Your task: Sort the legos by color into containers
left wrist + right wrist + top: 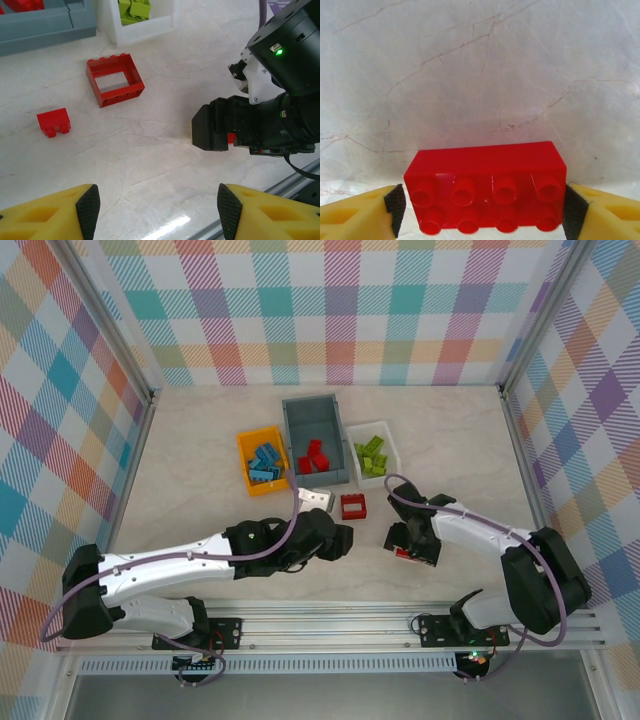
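Glossy red eight-stud plastic brick (pixel 485 187), on the veined marble-look tabletop (pixel 470 75) near-right of the grey-blue rectangular plastic bin (pixel 289 440), sits end-to-end between the right gripper (pixel 480 205)'s black pads (pixel 395 205). The left gripper (pixel 157 210) gapes wide, empty.

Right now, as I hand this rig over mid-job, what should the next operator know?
Left gripper: open and empty, well above the table.
Right gripper: fingers flank a red two-by-four brick; whether the grip is firm is unclear.
Done: blue legos in the orange-yellow bin, red legos in the grey bin, green legos in the white bin.
To do: that two-by-four, the red frame brick and the small red brick, both loose in front of the bins, go in the grey bin.
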Robot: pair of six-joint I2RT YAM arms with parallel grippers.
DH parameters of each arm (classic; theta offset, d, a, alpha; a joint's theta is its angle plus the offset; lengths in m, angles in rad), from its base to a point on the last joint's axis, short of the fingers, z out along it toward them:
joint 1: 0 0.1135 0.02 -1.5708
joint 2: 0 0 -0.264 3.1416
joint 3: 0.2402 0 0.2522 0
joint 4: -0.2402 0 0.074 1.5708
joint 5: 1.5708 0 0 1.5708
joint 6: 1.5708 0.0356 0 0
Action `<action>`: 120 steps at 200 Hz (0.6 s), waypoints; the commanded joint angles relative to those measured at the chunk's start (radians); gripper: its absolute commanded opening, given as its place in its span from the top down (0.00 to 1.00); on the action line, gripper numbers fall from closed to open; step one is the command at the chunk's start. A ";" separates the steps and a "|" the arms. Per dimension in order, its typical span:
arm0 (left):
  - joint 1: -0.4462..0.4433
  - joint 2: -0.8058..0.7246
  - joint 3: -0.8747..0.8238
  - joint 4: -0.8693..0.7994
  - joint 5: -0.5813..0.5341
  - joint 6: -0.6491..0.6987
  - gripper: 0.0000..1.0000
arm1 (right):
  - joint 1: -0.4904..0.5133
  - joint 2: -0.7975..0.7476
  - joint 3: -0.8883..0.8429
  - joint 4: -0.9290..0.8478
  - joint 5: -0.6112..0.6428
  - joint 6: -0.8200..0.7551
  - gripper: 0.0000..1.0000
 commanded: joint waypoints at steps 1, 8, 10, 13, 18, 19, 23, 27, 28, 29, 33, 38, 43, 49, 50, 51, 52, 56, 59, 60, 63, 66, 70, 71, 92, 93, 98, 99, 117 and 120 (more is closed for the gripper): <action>-0.020 -0.035 -0.014 0.006 -0.063 -0.016 0.35 | -0.010 0.040 0.001 0.033 0.023 -0.033 0.25; -0.022 -0.041 -0.013 0.000 -0.075 -0.017 0.35 | -0.009 0.046 0.005 0.037 0.024 -0.040 0.29; -0.023 -0.042 -0.013 -0.002 -0.079 -0.019 0.35 | -0.009 0.048 0.006 0.038 0.024 -0.041 0.30; -0.023 -0.046 -0.011 -0.005 -0.085 -0.019 0.35 | -0.009 0.048 0.007 0.038 0.024 -0.043 0.31; -0.024 -0.052 -0.010 -0.009 -0.096 -0.019 0.35 | -0.009 0.047 0.009 0.040 0.027 -0.048 0.34; -0.023 -0.054 -0.009 -0.010 -0.098 -0.019 0.35 | -0.009 0.046 0.009 0.040 0.028 -0.049 0.35; -0.025 -0.060 -0.007 -0.018 -0.109 -0.020 0.35 | -0.007 0.039 0.011 0.038 0.033 -0.055 0.38; -0.026 -0.066 -0.004 -0.027 -0.123 -0.024 0.35 | -0.002 0.031 0.014 0.037 0.040 -0.058 0.40; -0.026 -0.068 -0.003 -0.029 -0.126 -0.024 0.35 | 0.000 0.028 0.015 0.038 0.042 -0.060 0.40; -0.026 -0.070 -0.003 -0.031 -0.130 -0.025 0.35 | 0.001 0.025 0.016 0.037 0.044 -0.062 0.41; -0.028 -0.079 0.001 -0.045 -0.146 -0.029 0.36 | 0.009 0.013 0.021 0.033 0.056 -0.069 0.42; -0.029 -0.088 0.005 -0.062 -0.168 -0.034 0.36 | 0.027 -0.005 0.032 0.022 0.076 -0.077 0.44; -0.029 -0.099 0.008 -0.076 -0.191 -0.041 0.36 | 0.047 -0.021 0.051 0.011 0.096 -0.088 0.44; -0.029 -0.113 0.014 -0.100 -0.223 -0.052 0.36 | 0.073 -0.034 0.080 0.000 0.113 -0.104 0.45; -0.029 -0.116 0.015 -0.106 -0.230 -0.053 0.36 | 0.076 -0.035 0.085 -0.003 0.114 -0.106 0.45; -0.029 -0.118 0.016 -0.109 -0.234 -0.055 0.36 | 0.081 -0.037 0.090 -0.004 0.117 -0.109 0.45; -0.030 -0.120 0.017 -0.113 -0.240 -0.057 0.36 | 0.086 -0.038 0.097 -0.006 0.119 -0.112 0.45; -0.030 -0.129 0.019 -0.125 -0.260 -0.060 0.36 | 0.104 -0.040 0.123 -0.016 0.129 -0.121 0.45; -0.030 -0.137 0.022 -0.134 -0.273 -0.060 0.36 | 0.119 -0.038 0.149 -0.024 0.139 -0.127 0.45; -0.030 -0.138 0.022 -0.136 -0.276 -0.060 0.36 | 0.123 -0.037 0.156 -0.026 0.142 -0.130 0.45; -0.030 -0.144 0.023 -0.143 -0.288 -0.060 0.36 | 0.139 -0.032 0.185 -0.035 0.151 -0.137 0.45; -0.030 -0.150 0.025 -0.149 -0.300 -0.060 0.36 | 0.153 -0.023 0.209 -0.042 0.160 -0.146 0.45; -0.030 -0.156 0.029 -0.157 -0.314 -0.059 0.36 | 0.170 -0.009 0.248 -0.049 0.173 -0.157 0.45; -0.030 -0.157 0.029 -0.160 -0.319 -0.059 0.36 | 0.174 -0.004 0.257 -0.051 0.175 -0.159 0.45; -0.029 -0.162 0.066 -0.210 -0.385 -0.050 0.36 | 0.199 0.118 0.459 -0.050 0.153 -0.199 0.45; -0.029 -0.163 0.067 -0.211 -0.387 -0.049 0.36 | 0.199 0.124 0.467 -0.049 0.150 -0.200 0.45; -0.030 -0.160 0.075 -0.219 -0.397 -0.047 0.36 | 0.199 0.163 0.514 -0.044 0.143 -0.205 0.45; -0.030 -0.159 0.077 -0.220 -0.399 -0.046 0.36 | 0.199 0.170 0.527 -0.044 0.143 -0.207 0.45; -0.029 -0.156 0.094 -0.237 -0.430 -0.053 0.36 | 0.197 0.325 0.733 -0.048 0.126 -0.216 0.45; -0.029 -0.157 0.095 -0.241 -0.435 -0.058 0.36 | 0.195 0.351 0.770 -0.050 0.122 -0.215 0.45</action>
